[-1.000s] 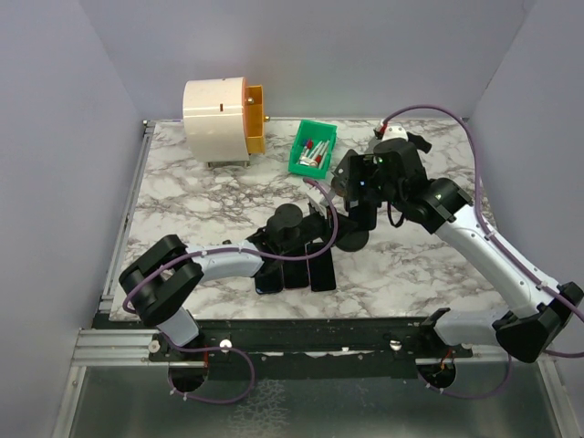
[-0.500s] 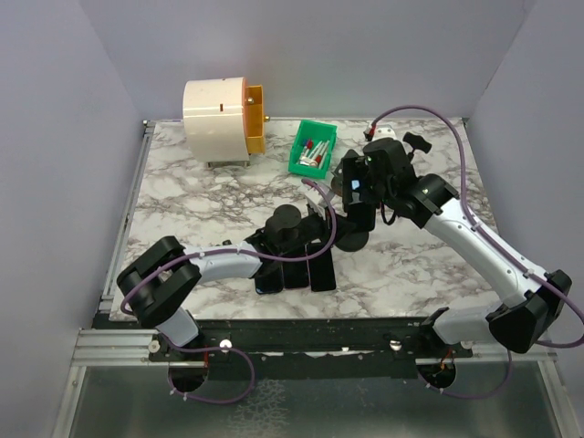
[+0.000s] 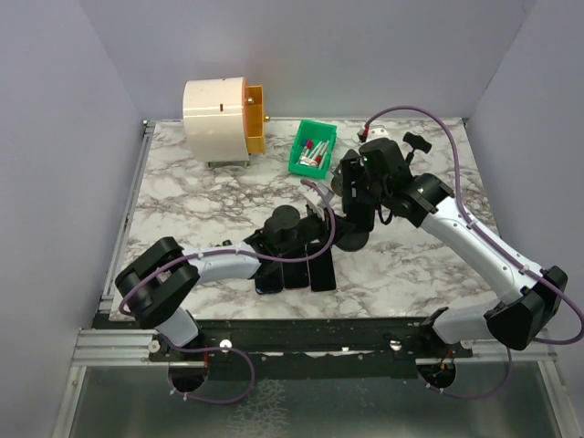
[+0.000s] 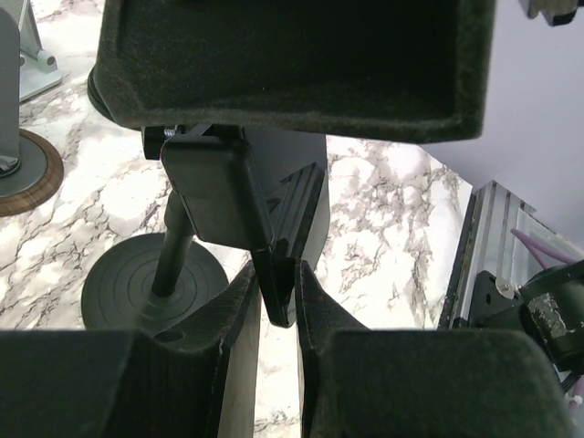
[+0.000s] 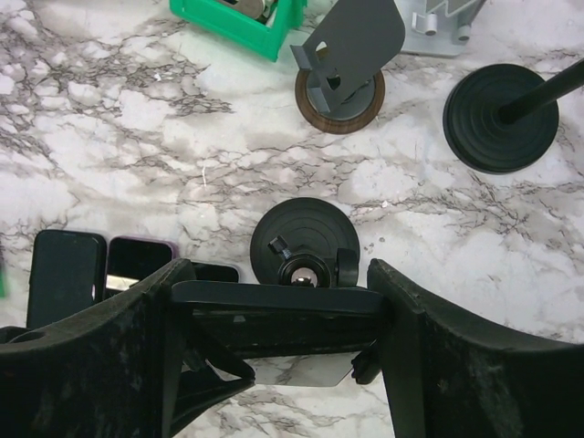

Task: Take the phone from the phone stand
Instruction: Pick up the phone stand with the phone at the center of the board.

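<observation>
At far left, back of the marble table (image 3: 182, 210): one white-and-orange drum unit (image 3: 224, 114), not involved.

Next along: green bin (image 3: 313, 149) of small items, likewise idle.

Front centre: three spare phones (image 3: 297, 272) lying flat, side by side.

Centre: left gripper (image 4: 276, 290), fingers pinched together on a thin black tab of the phone stand (image 4: 155, 290), apparently to steady it. The stand's round base sits flat on the marble.

Just right of that: phone (image 5: 265, 321), seated in the stand's cradle above the base, seen edge-on from the right wrist.

Right: right gripper (image 5: 278, 294), positioned over the phone with one finger at each long side. The pads look to be at or against the edges, but whether a firm hold is made cannot be told.

Status: approach and bracing done; phone not yet out of the stand. Remaining, by judgement: secure the hold, lift the phone free of the cradle, and set it down.
</observation>
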Robot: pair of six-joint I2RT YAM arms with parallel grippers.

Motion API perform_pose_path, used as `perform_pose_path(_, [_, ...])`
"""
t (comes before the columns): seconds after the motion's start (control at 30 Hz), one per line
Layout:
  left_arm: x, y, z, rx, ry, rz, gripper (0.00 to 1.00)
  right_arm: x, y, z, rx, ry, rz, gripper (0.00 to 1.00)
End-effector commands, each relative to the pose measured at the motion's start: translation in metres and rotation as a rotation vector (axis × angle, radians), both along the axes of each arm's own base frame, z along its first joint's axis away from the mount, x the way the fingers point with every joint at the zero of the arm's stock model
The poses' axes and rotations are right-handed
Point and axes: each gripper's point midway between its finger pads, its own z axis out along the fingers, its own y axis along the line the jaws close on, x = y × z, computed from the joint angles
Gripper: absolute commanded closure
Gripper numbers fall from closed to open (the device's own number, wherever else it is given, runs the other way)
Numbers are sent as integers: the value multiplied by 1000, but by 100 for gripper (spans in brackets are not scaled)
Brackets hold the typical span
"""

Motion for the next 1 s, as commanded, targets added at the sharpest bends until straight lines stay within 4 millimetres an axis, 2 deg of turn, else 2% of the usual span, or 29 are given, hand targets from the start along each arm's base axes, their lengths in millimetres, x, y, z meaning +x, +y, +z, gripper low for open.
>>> perform_pose_path(0.0, [6, 12, 23, -39, -64, 45, 74, 0, 3, 1, 5, -19, 22, 59])
perform_pose_path(0.07, [2, 16, 26, -41, -72, 46, 50, -1, 2, 1, 3, -19, 19, 68])
perform_pose_path(0.1, [2, 19, 27, -42, -76, 54, 43, -1, 1, 1, 2, -19, 15, 74])
perform_pose_path(0.13, [2, 23, 29, -44, -82, 66, 39, -2, 0, 1, 0, -18, 14, 78])
perform_pose_path(0.2, [2, 30, 32, -46, -95, 88, 35, -3, 0, 1, 4, -16, 12, 98])
perform_pose_path(0.43, [8, 29, 46, -92, -84, 106, 33, -5, 2, 4, 33, -12, 5, 100])
perform_pose_path(0.67, [17, 22, 51, -191, -26, 52, 44, -7, 4, 8, 59, -14, 10, 100])
perform_pose_path(0.77, [19, 19, 55, -218, -19, 39, 45, -7, 3, 8, 59, -12, 1, 100])
perform_pose_path(0.97, [30, 24, 53, -206, -18, 112, 40, -6, 3, 7, 63, -6, -12, 100])
